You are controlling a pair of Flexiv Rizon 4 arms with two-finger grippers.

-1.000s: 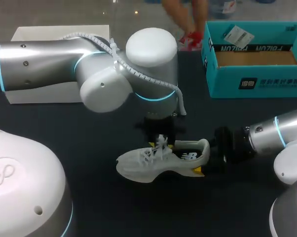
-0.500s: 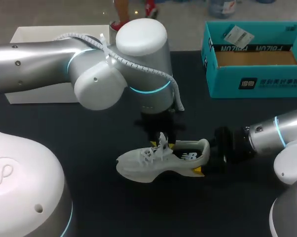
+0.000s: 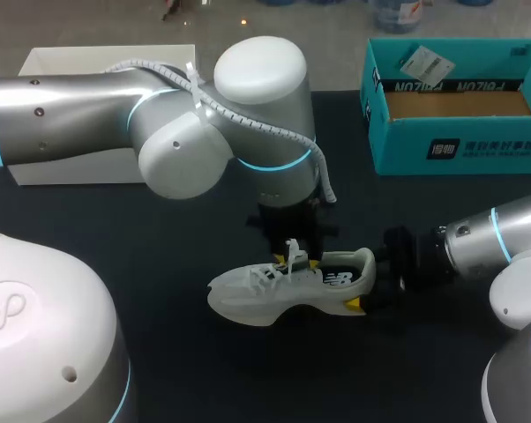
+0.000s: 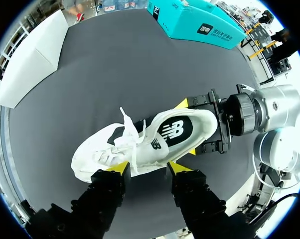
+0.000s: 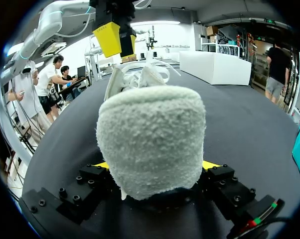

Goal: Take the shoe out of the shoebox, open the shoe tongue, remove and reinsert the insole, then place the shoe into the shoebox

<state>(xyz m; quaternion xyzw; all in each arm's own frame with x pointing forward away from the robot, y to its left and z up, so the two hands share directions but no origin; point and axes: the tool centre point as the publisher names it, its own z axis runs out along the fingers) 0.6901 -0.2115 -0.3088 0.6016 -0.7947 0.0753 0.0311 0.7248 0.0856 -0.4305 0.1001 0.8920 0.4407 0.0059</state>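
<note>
Bench (image 3: 204,370): dark top. A white sneaker (image 3: 287,286) sits sole down about mid-bench, nearer the front edge than the back. Its toe points to the left edge and its heel to the right edge. The laces are loose, and one end (image 3: 292,249) stands up above the tongue.

Right gripper (image 5: 156,165): comes in low from the right edge, fingers slanting down toward the bench. Its yellow tips press on the two sides of the sneaker's fleecy heel, pinching it. The left wrist view confirms this, with one tip on each flank of the heel. I cannot tell whether the heel rests on the bench or is slightly raised.

Left gripper (image 4: 149,168): hangs over the midfoot from the back side of the sneaker, pointing down. The fingers are spread, one tip toward the laces and one toward the collar opening. Both tips are close by the sneaker's upper edge. No firm contact shows, and nothing is clamped between them.

Shoebox (image 3: 451,150): teal and open, at the back right corner, well apart from the sneaker. Its floor is brown cardboard, and a paper tag (image 3: 422,62) lies on the rear wall.

White box (image 3: 80,62): along the back edge at the left, partly behind the left arm.
</note>
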